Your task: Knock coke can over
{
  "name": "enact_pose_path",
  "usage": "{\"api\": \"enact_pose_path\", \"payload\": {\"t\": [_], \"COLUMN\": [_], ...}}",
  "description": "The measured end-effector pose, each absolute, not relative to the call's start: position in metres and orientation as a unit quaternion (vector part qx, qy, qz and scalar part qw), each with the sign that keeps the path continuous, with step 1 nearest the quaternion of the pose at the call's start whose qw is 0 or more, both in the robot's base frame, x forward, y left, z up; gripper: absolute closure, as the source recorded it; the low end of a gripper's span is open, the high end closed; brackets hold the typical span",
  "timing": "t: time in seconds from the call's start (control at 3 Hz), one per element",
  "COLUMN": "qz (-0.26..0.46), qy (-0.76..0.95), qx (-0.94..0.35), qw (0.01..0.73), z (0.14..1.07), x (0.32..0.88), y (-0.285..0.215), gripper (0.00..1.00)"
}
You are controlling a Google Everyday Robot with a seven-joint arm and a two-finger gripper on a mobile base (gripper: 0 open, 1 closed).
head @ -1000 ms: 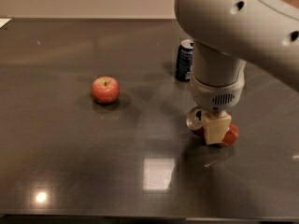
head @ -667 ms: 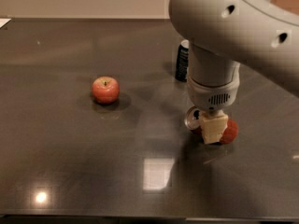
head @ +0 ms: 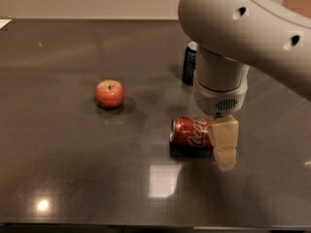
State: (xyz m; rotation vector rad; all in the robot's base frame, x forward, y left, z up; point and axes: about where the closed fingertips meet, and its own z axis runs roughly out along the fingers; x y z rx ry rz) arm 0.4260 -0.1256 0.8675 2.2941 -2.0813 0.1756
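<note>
Red-brown coke can (head: 191, 132) lies on its side on the dark table (head: 73, 178), silver end facing left. Gripper (head: 224, 152) hangs at the can's right end and hides that end from me; I cannot tell if it is released or clenched. Apple (head: 109, 92): left of the can, farther back. Dark can (head: 189, 64): upright behind it.
</note>
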Motion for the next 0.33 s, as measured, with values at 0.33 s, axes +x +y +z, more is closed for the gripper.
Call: {"api": "enact_pose_path", "payload": {"t": [0.33], "qz": [0.056], "qy": [-0.671], "qx": [0.739], "qw": [0.018], "z": [0.8675], "x": [0.4260], "y": [-0.1253], "gripper": [0.00]}}
